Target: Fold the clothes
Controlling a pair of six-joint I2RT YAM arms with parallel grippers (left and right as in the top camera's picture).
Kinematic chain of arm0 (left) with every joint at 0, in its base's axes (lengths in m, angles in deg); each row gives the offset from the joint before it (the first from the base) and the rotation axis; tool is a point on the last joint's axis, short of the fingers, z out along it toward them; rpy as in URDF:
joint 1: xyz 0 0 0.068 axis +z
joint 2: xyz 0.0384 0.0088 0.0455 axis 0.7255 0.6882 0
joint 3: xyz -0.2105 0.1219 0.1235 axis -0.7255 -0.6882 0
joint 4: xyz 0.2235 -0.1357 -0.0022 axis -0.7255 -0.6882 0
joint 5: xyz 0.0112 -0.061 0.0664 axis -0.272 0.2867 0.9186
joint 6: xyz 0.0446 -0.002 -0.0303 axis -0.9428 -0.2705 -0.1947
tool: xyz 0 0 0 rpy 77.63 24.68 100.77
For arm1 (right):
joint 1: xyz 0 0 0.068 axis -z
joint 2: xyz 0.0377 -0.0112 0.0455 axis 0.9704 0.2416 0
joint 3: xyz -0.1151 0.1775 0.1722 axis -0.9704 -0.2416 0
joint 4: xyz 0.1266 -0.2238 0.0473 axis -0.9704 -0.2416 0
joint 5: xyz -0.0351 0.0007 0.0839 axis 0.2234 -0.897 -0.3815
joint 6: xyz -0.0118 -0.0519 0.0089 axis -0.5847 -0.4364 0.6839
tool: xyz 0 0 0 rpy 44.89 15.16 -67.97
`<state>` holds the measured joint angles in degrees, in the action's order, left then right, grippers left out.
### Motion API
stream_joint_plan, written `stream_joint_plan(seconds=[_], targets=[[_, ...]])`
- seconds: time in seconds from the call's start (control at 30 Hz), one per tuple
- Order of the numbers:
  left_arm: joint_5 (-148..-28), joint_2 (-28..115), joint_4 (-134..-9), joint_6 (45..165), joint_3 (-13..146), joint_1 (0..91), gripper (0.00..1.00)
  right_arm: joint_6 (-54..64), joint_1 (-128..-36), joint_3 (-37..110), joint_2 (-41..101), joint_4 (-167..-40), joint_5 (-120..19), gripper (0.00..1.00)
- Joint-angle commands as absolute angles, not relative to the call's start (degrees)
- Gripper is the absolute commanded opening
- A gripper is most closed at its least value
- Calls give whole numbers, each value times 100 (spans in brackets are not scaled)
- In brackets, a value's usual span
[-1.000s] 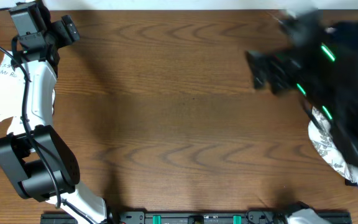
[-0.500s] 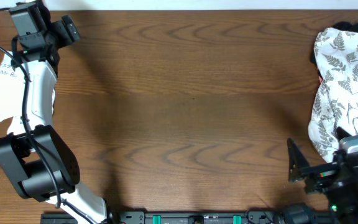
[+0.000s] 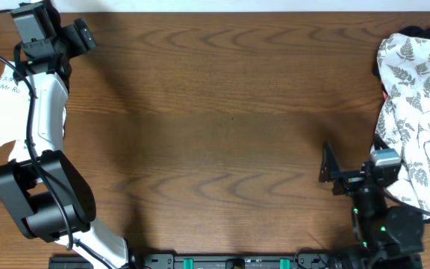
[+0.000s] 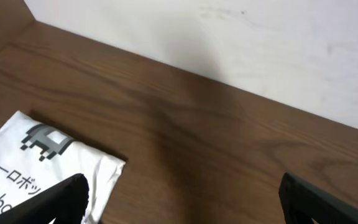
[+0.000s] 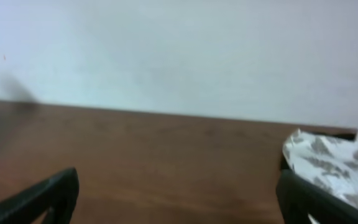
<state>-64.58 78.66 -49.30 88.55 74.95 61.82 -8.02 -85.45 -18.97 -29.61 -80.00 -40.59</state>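
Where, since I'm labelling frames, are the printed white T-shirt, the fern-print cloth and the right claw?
white T-shirt (image 4: 82, 158): left wrist view, fabric beside its black print.
fern-print cloth (image 3: 413, 90): overhead view, middle of the cloth.
right claw (image 5: 178, 202): right wrist view, midway between its open fingertips.

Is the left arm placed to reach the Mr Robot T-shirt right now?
Probably yes: the white T-shirt lies right beside the open left end effector, nothing lying on it, though the arm itself overhangs part of it.
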Motion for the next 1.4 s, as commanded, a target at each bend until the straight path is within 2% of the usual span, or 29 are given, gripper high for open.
stream_joint_plan(seconds=[0.0,0.5,0.9,1.23,1.37], targets=[[-6432,7916,-4928,8928,7477,6193,98,-537,-8479,-2406,-3278,-7525,-4105,99],[-6432,7916,-4928,8928,7477,6193,98,-494,-8311,-3613,-3986,-6511,-4125,99],[-6432,7916,-4928,8928,7477,6193,98,-504,-8309,-3748,-4041,-6570,-4070,99],[-6432,7916,-4928,8928,7477,6191,98,-601,-8237,-3748,-4041,-7468,-4015,99],[-6432,7916,-4928,8928,7477,6193,98,-845,-8224,-3748,-4041,-7464,-4015,99]])
